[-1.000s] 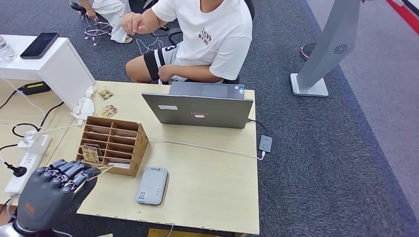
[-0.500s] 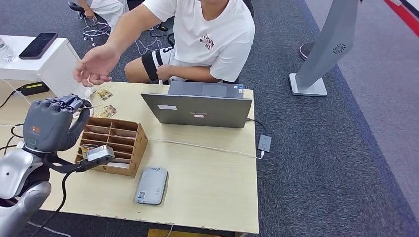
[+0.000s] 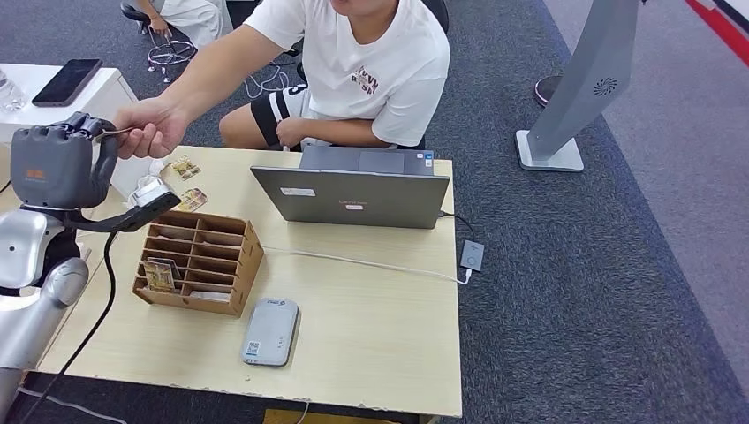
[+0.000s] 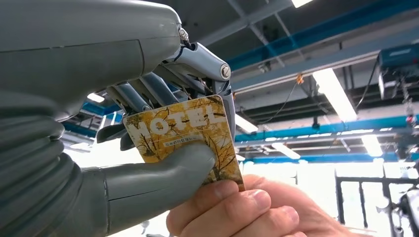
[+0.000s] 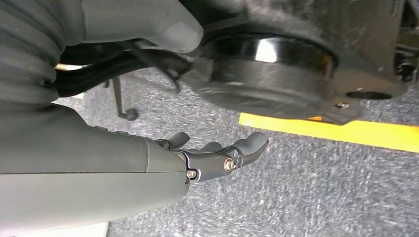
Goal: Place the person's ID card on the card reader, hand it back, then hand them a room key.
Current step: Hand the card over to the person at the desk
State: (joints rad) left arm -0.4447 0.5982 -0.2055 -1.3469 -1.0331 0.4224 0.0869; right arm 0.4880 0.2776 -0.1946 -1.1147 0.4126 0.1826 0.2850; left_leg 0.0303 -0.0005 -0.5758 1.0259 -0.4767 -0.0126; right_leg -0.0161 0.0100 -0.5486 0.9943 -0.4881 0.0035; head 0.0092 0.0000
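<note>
Yellow "HOTEL" room key card (image 4: pixel 185 140) sits pinched between the left hand's (image 3: pixel 55 165) thick grey thumb and darker fingers, its free far edge taken by the person's hand (image 4: pixel 237 210), which touches the robot's thumb. In the head view the card shows only as a thin edge. Right hand (image 5: pixel 217 153) hangs over grey carpet, fingers loosely apart, holding nothing.
</note>
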